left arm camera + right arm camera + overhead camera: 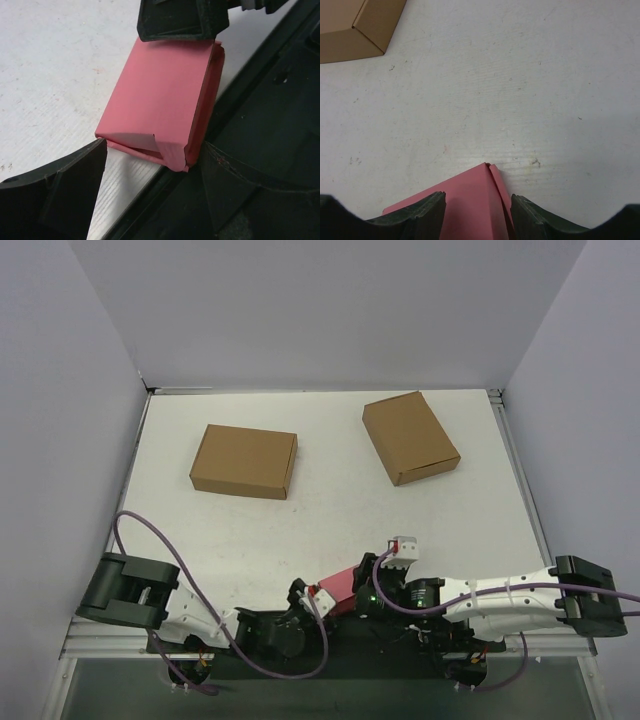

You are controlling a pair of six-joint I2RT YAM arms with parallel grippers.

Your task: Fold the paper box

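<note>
left hand (152, 150) and right hand (477, 200) flank paper box (160, 95)

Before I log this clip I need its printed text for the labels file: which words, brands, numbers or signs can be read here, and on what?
No text can be read in any view.
The paper box: plain pink card on the faces shown.
The left brown box and the right brown box: plain cardboard, no print visible.
The left arm and the right arm: no legible marking.
</note>
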